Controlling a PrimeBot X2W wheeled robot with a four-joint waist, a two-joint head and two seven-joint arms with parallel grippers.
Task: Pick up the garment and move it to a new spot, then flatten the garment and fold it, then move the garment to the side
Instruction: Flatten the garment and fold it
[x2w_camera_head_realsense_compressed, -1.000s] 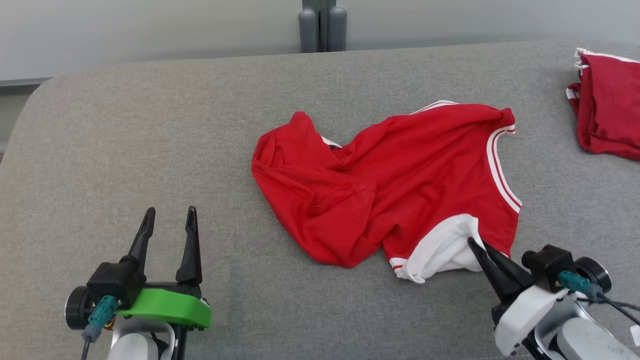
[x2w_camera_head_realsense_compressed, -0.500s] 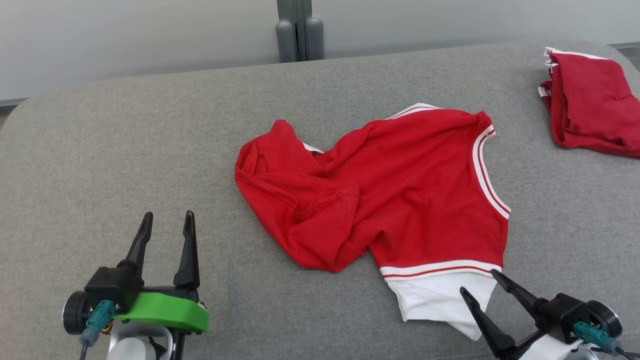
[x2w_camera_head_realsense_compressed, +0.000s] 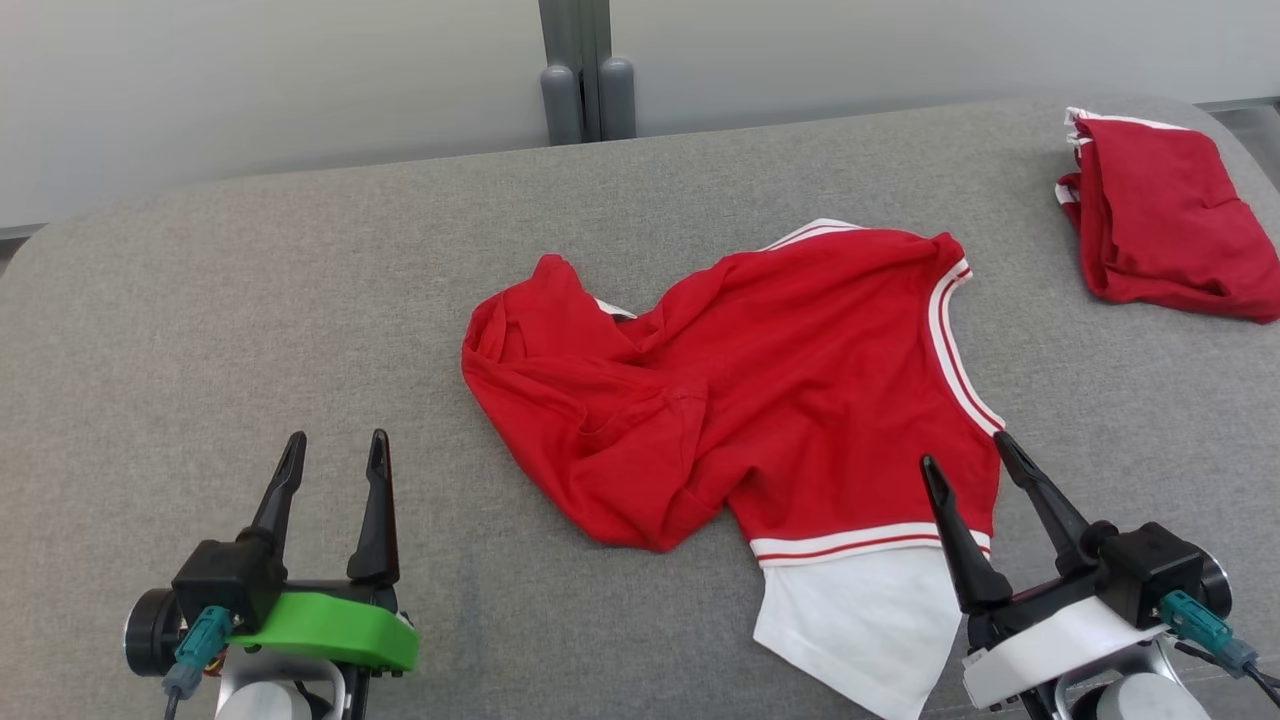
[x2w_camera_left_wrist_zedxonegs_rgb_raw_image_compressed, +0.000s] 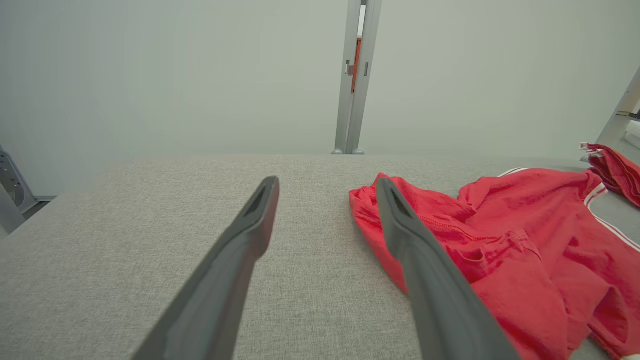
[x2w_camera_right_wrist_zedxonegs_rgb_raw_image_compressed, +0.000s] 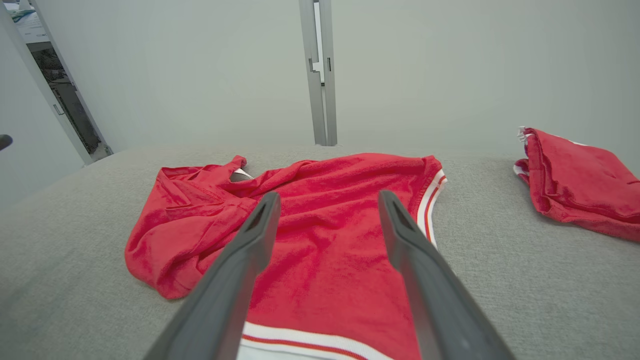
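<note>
On the head view: garment (x2w_camera_head_realsense_compressed: 800, 400) crumpled at the middle of the grey cushion (x2w_camera_head_realsense_compressed: 250, 300); left gripper (x2w_camera_head_realsense_compressed: 337, 436) spread, empty, well apart from it; right gripper (x2w_camera_head_realsense_compressed: 964, 449) spread, empty, over its white hem (x2w_camera_head_realsense_compressed: 860, 620).
Left wrist view: fingers (x2w_camera_left_wrist_zedxonegs_rgb_raw_image_compressed: 237, 260) apart; garment lower right.
Right wrist view: fingers apart above garment; folded red cloth (x2w_camera_right_wrist_zedxonegs_rgb_raw_image_compressed: 575, 180) far right.

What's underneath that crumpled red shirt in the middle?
The shirt lies directly on the grey surface, which shows all round it. Whatever may sit beneath its bunched folds is covered.
</note>
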